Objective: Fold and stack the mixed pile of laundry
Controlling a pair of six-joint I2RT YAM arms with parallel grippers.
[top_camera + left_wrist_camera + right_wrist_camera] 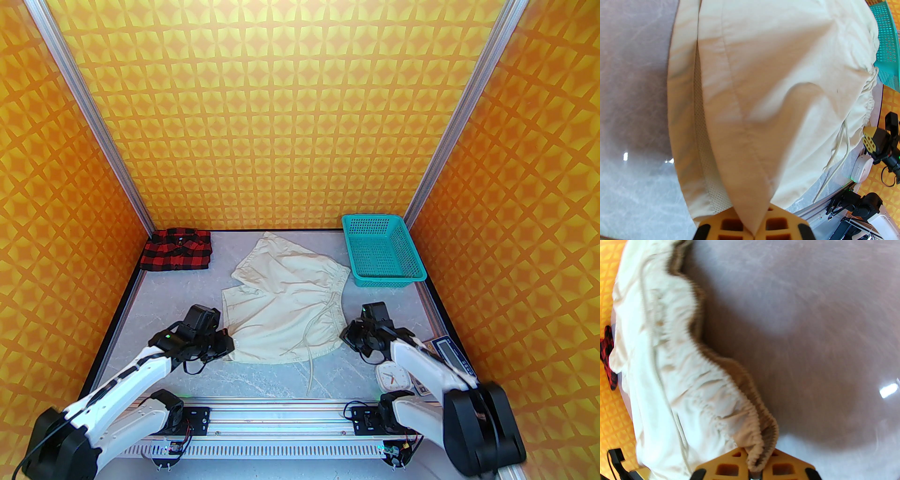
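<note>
1. The cream trousers lie spread across the middle of the table. The gathered waistband faces right, and a drawstring trails off the near edge of the cloth toward the arm bases.
2. The left claw is clenched on the near left corner of the trousers. A fold of the hem runs down between its yellow fingers, and the mesh lining shows just beside that fold.
3. The right claw is at the near right corner, grasping the waistband. The wrist view there is blurred, but the elastic edge seems pinched tight between the two fingers.
4. Both claws sit low over the table, one at each side of the garment.
5. The red-and-black checked shirt lies folded flat in the far left corner, well apart from the trousers.
6. A teal basket stands at the far right, just beside the far end of the waistband.
7. A white clock lies on the table near the right arm.
</note>
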